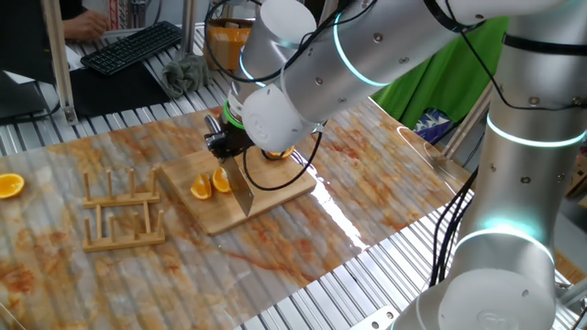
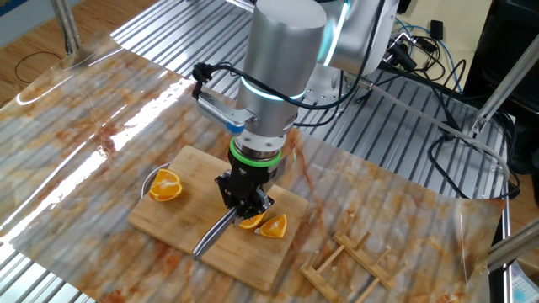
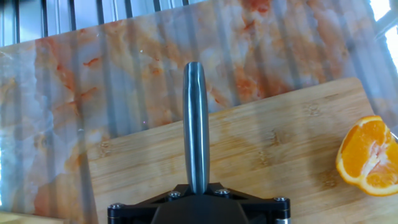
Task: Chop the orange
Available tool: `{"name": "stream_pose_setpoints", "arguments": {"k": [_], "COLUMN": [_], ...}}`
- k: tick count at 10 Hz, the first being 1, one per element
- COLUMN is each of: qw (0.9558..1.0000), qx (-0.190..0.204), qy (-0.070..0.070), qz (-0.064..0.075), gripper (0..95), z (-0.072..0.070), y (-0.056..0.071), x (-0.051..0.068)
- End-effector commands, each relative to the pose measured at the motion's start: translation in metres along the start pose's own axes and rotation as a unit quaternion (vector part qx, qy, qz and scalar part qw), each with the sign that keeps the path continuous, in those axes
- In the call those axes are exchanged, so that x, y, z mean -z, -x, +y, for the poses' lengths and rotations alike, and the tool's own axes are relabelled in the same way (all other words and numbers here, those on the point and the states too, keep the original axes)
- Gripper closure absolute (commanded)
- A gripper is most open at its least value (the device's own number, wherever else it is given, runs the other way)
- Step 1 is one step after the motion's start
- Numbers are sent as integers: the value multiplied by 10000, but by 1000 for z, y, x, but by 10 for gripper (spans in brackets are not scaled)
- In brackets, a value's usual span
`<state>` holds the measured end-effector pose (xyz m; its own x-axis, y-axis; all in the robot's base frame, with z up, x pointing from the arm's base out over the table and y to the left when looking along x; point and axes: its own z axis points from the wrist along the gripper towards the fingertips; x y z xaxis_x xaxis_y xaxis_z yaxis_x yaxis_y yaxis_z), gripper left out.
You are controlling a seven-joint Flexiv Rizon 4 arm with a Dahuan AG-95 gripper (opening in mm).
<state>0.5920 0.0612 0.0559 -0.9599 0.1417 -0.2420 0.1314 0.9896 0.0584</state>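
- Spreading across the whole scene, the table (image 1: 385,183) carries a stained, marbled plastic sheet over ribbed metal.
- Reaching over it from the right in one fixed view, the silver robot arm (image 1: 367,55) bends down so that its wrist points steeply at the board.
- Lying near the middle of the sheet, the wooden board (image 1: 275,197) sits flat, at an angle to the table's edges.
- Standing to the left of the board, and apart from it, is a small wooden rack (image 1: 124,215) with upright pegs.
- Closed tight on the handle of the knife (image 2: 215,236), the black gripper (image 2: 244,198) holds the tool with its jaws narrow; in the hand view the metal knife runs straight out from the gripper over the board.
- Resting on the board, the orange (image 1: 210,183) shows as two wedges side by side, just left of the blade in one fixed view.
- Seen from the other fixed view, the wedges lie right beside the knife and under the gripper; whether the blade touches them cannot be told.
- Sitting at the board's other end is a rounder orange half (image 2: 166,185), cut face up, well clear of the knife.
- Lying alone at the far left edge of the sheet is another orange piece (image 1: 10,185).
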Motion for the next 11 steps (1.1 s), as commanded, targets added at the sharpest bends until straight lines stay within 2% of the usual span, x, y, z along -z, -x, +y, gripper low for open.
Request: {"name": "stream_pose_setpoints", "arguments": {"k": [1, 2, 4, 6, 7, 9, 11], "qw": [10000, 10000, 9998, 9996, 9996, 9996, 9996], "qx": [-32, -24, 36, 15, 23, 33, -3], "qy": [7, -5, 16, 19, -59, -76, -31], "qz": [6, 55, 187, 266, 291, 285, 295], "gripper": [950, 950, 950, 950, 950, 950, 950], "z": [6, 5, -2, 3, 7, 7, 8], "y": [-1, -1, 1, 4, 5, 5, 4], "x": [-37, -35, -22, -12, -5, -4, -6]}}
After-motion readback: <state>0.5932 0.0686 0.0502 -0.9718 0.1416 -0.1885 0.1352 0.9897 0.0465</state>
